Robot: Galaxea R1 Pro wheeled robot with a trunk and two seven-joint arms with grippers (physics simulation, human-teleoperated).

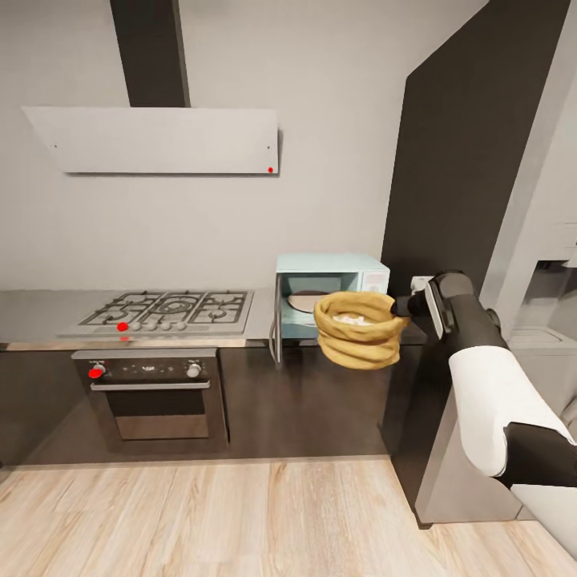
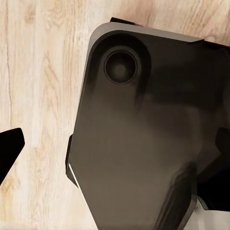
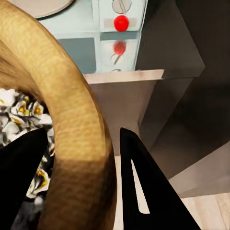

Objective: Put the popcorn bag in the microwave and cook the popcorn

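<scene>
My right gripper (image 1: 398, 307) is shut on the thick rim of the popcorn bag (image 1: 357, 330), a squat mustard-tan sack that hangs in the air just in front of the microwave (image 1: 332, 264). White popped kernels (image 3: 19, 115) fill the bag. In the right wrist view the rim (image 3: 72, 120) runs between my two dark fingers (image 3: 143, 191). The mint-blue microwave stands on the countertop (image 1: 40, 312) with its door (image 1: 275, 336) swung open to the left and a round plate (image 1: 306, 300) inside. My left gripper (image 2: 115, 148) is open, over the robot's dark base and the wood floor.
Left of the microwave are a steel gas hob (image 1: 168, 311), a dark oven (image 1: 156, 393) below it and a flat white hood (image 1: 160, 140) above. A tall dark cabinet (image 1: 465, 144) rises right behind my right arm. Light wood floor (image 1: 240, 513) spreads in front.
</scene>
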